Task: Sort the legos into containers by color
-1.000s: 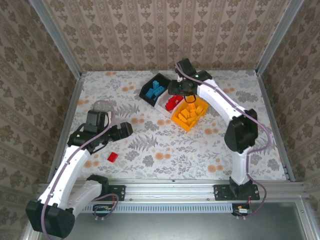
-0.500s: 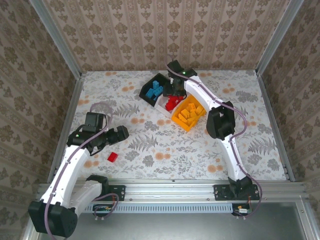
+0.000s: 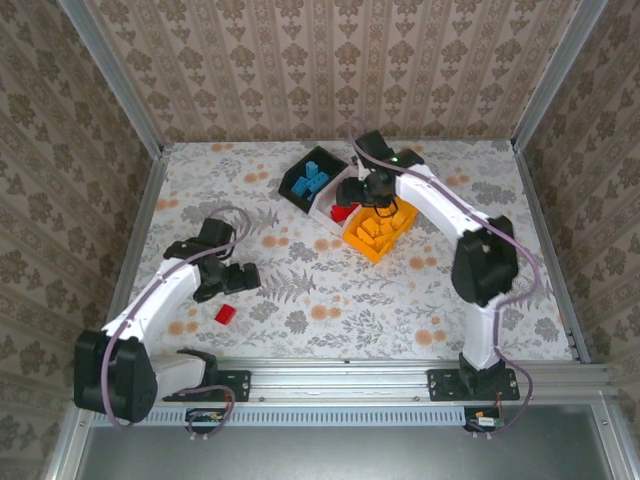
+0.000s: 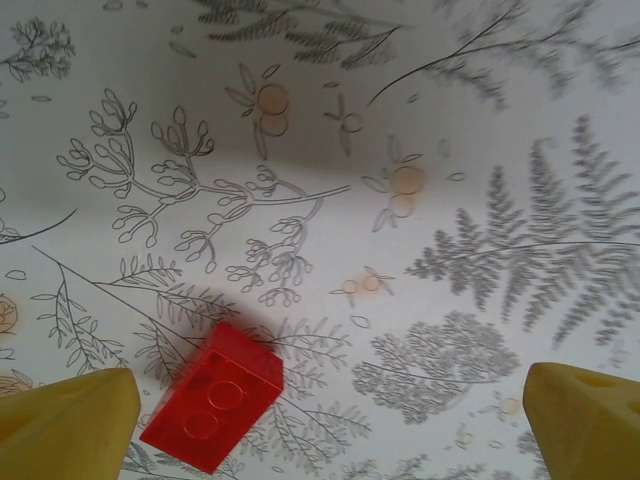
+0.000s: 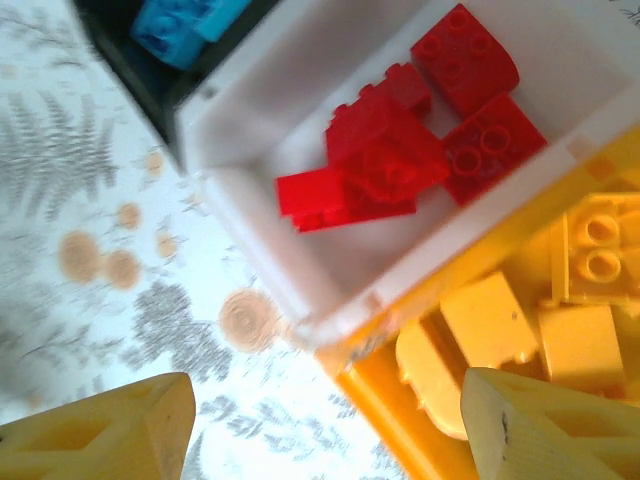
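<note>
On counter (image 3: 330, 290): red lego (image 4: 213, 410) loose | left gripper (image 4: 330, 420) released above it | right gripper (image 5: 320, 430) released over white bin (image 5: 260, 200), orange bin (image 5: 375, 395)

Red brick (image 4: 213, 411): moulded plastic, smooth and glossy, its studs catching the light. Surface (image 4: 400, 120): matt printed covering with a fern and flower pattern, no sheen. White bin (image 5: 250, 200), orange bin (image 5: 360, 385) and black bin (image 3: 292, 186): smooth plastic, the white one faintly glossy. Left claw (image 4: 330, 430): fingers (image 4: 70, 420) of matt yellow plastic. Rail (image 3: 340, 378) along the surface's near edge: bare brushed metal. Walls (image 3: 330, 60): matt patterned paper.
</note>
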`<state>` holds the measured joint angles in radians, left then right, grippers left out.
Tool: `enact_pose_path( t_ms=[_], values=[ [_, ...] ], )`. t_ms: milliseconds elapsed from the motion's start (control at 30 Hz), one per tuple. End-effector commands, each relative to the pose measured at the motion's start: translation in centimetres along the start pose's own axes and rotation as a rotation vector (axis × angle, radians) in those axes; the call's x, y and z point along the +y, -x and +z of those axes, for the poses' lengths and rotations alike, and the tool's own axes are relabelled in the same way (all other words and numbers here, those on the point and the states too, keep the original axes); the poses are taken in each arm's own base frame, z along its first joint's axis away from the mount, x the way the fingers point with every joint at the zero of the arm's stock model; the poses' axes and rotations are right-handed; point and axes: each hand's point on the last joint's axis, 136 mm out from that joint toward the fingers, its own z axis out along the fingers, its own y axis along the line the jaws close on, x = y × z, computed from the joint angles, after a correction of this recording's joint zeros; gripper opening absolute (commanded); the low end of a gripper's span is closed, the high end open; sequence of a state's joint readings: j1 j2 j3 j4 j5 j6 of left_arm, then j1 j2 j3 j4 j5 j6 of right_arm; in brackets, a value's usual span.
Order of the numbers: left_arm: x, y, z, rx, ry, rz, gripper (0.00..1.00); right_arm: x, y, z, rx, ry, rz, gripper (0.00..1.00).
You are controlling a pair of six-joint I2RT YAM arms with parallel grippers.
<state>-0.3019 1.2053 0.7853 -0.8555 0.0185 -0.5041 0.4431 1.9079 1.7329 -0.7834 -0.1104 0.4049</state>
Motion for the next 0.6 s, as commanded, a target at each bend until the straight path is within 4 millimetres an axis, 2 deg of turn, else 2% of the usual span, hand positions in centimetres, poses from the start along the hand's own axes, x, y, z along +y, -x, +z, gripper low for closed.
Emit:
enact_pose_path(
  t_ms=[0, 167, 333, 467, 567],
  values=[
    [1.4, -0.5, 1.2, 0.014, 0.091, 0.019, 1.00, 1.6, -0.9, -2.7, -0.068, 0.101, 0.008, 0.72],
    [1.9, -1.2, 3.5, 0.055, 0.113, -0.013, 1.00, 1.1, -4.5, -3.9, -0.061, 0.125, 0.016, 0.72],
    [2.4, -1.6, 5.1, 0.078, 0.085, -0.059, 1.00, 0.8, -6.8, -4.7, -0.058, 0.141, 0.021, 0.72],
    [2.3, -1.7, 6.0, 0.091, 0.074, -0.058, 1.00, 0.7, -7.2, -5.6, -0.077, 0.150, 0.031, 0.71],
    [2.0, -2.1, 7.0, 0.128, 0.066, -0.048, 0.94, 0.9, -7.1, -6.1, -0.089, 0.161, 0.036, 0.71]
  ],
)
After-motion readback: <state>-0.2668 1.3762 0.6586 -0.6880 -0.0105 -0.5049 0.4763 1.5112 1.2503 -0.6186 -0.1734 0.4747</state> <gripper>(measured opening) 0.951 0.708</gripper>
